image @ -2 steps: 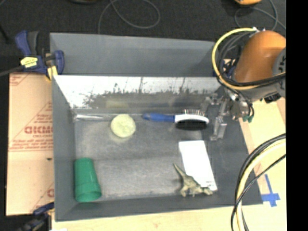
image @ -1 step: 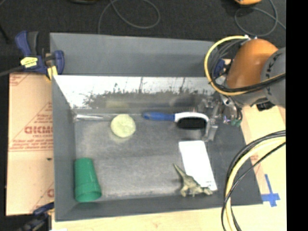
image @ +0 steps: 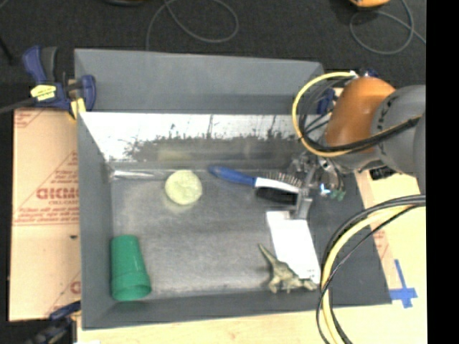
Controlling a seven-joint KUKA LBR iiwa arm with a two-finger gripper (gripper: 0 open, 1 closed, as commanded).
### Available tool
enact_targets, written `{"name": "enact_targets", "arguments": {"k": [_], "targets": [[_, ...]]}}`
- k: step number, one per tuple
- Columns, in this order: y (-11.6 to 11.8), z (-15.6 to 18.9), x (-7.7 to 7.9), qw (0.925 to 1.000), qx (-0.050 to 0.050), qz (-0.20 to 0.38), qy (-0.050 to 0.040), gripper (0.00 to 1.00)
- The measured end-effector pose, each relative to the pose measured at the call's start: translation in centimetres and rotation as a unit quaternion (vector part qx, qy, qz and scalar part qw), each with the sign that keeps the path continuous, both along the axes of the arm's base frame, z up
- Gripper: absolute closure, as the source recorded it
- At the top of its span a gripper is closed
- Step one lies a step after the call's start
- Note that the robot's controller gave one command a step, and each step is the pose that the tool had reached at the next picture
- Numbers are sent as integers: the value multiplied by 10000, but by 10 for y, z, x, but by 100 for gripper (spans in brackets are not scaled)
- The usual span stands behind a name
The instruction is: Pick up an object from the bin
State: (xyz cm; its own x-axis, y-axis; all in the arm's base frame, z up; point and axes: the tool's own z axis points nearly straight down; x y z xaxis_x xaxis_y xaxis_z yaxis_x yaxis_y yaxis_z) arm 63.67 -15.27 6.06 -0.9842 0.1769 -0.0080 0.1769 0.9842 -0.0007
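Observation:
My gripper (image: 307,186) is at the right side of the bin, near the back wall. It hangs just over the bristle end of a blue-handled brush (image: 247,180), which lies with its handle pointing left. A flat white card (image: 292,244) lies directly in front of the gripper. At the card's near end a tan toy dinosaur (image: 283,274) stands on the bin floor.
A pale yellow-green ball (image: 183,188) rests left of the brush. A green plastic cup (image: 128,267) lies on its side in the front left corner. The arm with its orange cover and looping cables comes in over the right rim.

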Motion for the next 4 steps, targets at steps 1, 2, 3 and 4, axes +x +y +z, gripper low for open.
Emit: {"name": "enact_targets", "arguments": {"k": [1, 2, 3, 4], "targets": [[4, 43, 7, 9963, 15, -863, 20, 0], [29, 30, -2, 9983, 1, -575, 7, 0], [20, 11, 17, 9853, 18, -1707, 29, 100], [20, 11, 17, 9854, 17, -1705, 29, 100]]}}
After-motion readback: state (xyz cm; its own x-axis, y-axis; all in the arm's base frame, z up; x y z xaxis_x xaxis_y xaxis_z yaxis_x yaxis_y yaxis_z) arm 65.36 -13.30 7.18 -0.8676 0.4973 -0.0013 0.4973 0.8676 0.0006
